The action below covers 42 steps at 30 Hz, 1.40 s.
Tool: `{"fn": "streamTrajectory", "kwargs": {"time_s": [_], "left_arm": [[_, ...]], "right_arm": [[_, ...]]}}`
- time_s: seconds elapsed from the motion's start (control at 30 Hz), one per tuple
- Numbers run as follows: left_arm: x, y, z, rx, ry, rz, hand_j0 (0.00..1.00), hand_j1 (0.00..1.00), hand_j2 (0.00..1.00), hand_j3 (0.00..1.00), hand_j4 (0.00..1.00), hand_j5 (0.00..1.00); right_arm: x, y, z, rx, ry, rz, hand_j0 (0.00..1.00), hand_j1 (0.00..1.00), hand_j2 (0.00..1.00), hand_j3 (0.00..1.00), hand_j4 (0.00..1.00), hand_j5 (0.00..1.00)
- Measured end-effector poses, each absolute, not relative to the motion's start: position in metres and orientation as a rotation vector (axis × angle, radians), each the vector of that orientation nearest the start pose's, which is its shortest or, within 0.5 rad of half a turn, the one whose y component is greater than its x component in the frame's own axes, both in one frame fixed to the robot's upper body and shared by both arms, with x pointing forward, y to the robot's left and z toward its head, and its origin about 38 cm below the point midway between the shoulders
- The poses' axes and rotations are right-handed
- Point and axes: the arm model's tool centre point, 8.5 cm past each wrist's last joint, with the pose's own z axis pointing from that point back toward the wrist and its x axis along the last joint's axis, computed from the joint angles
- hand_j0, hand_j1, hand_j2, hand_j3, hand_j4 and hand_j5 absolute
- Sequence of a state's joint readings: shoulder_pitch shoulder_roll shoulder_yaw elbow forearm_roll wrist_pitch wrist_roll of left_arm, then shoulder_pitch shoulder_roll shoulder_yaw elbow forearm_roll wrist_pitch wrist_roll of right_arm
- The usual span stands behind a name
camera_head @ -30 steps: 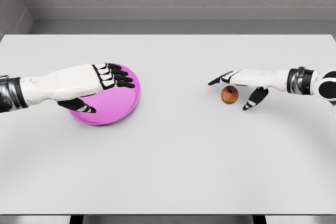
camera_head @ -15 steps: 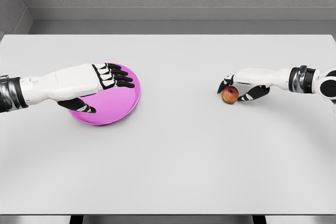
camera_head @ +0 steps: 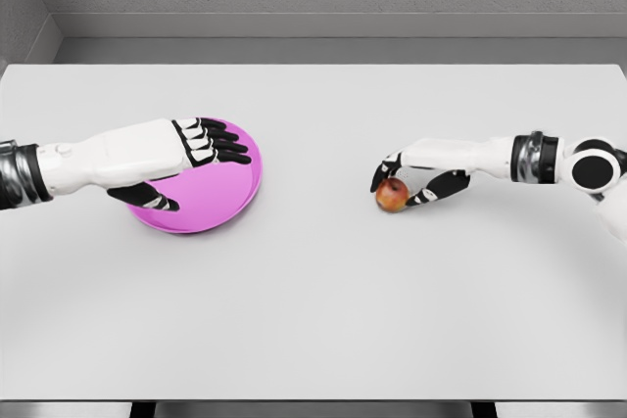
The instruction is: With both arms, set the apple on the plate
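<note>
- Red apple (camera_head: 392,195) sits inside the right hand (camera_head: 411,175); the fingers curl around it from above, so the hand is closed on the fruit, probably to carry it toward the plate.
- Black fingertips (camera_head: 377,179) wrap the apple's left side, the thumb presses from the right.
- Left hand (camera_head: 186,159) hovers over the pink plate (camera_head: 245,178) with fingers spread flat and holds nothing; I judge it steadies or guards the plate.
- Apple and plate are well apart on the white table (camera_head: 313,320).
</note>
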<state>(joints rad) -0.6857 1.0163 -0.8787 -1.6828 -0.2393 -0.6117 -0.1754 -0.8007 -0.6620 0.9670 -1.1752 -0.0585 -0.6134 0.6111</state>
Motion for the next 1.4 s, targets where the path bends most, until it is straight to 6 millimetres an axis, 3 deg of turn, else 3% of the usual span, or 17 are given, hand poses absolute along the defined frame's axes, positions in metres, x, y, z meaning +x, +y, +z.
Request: {"fn": "streamTrajectory", "kwargs": {"time_s": [0.1, 0.2, 0.27, 0.3, 0.43, 0.53, 0.63, 0.7, 0.87, 1.03, 1.4], "left_arm": [[0.38, 0.273, 0.235, -0.311, 2.319, 2.713, 1.0, 1.0, 1.0, 1.0, 1.0, 1.0], [0.38, 0.273, 0.235, -0.31, 2.318, 2.714, 1.0, 1.0, 1.0, 1.0, 1.0, 1.0], [0.38, 0.273, 0.235, -0.31, 2.318, 2.714, 1.0, 1.0, 1.0, 1.0, 1.0, 1.0], [0.38, 0.273, 0.235, -0.31, 2.318, 2.714, 1.0, 1.0, 1.0, 1.0, 1.0, 1.0], [0.38, 0.273, 0.235, -0.31, 2.318, 2.714, 1.0, 1.0, 1.0, 1.0, 1.0, 1.0], [0.38, 0.273, 0.235, -0.31, 2.317, 2.714, 1.0, 1.0, 1.0, 1.0, 1.0, 1.0], [0.381, 0.266, 0.236, -0.291, 2.318, 2.699, 1.0, 1.0, 1.0, 1.0, 1.0, 1.0], [0.387, 0.241, 0.241, -0.229, 2.266, 2.678, 1.0, 1.0, 1.0, 1.0, 1.0, 1.0], [0.386, 0.185, 0.235, -0.051, 2.197, 2.635, 1.0, 1.0, 1.0, 1.0, 1.0, 1.0], [0.398, 0.154, 0.23, -0.016, 2.14, 2.64, 1.0, 1.0, 1.0, 1.0, 1.0, 1.0], [0.403, 0.141, 0.203, -0.062, 1.997, 2.723, 1.0, 1.0, 1.0, 1.0, 1.0, 1.0]], "right_arm": [[0.448, -0.213, 0.153, 0.244, -1.455, 1.913, 0.65, 0.65, 0.65, 0.65, 0.65, 0.65], [0.447, -0.198, 0.158, 0.271, -1.479, 1.933, 0.68, 0.68, 0.68, 0.68, 0.68, 0.68], [0.448, -0.2, 0.159, 0.265, -1.486, 1.921, 0.87, 0.87, 0.87, 0.87, 0.87, 0.87], [0.452, -0.209, 0.162, 0.241, -1.492, 1.9, 1.0, 1.0, 1.0, 1.0, 1.0, 1.0], [0.467, -0.283, 0.177, 0.068, -1.496, 1.737, 1.0, 1.0, 1.0, 1.0, 1.0, 1.0], [0.471, -0.336, 0.175, -0.033, -1.475, 1.602, 1.0, 1.0, 1.0, 1.0, 1.0, 1.0], [0.476, -0.37, 0.183, -0.138, -1.461, 1.533, 1.0, 1.0, 1.0, 1.0, 1.0, 1.0], [0.478, -0.386, 0.189, -0.192, -1.46, 1.504, 1.0, 1.0, 1.0, 1.0, 1.0, 1.0], [0.481, -0.399, 0.203, -0.251, -1.476, 1.478, 1.0, 1.0, 1.0, 1.0, 1.0, 1.0], [0.481, -0.403, 0.206, -0.264, -1.485, 1.467, 1.0, 1.0, 1.0, 1.0, 1.0, 1.0], [0.478, -0.403, 0.215, -0.28, -1.497, 1.486, 1.0, 1.0, 1.0, 1.0, 1.0, 1.0]]}}
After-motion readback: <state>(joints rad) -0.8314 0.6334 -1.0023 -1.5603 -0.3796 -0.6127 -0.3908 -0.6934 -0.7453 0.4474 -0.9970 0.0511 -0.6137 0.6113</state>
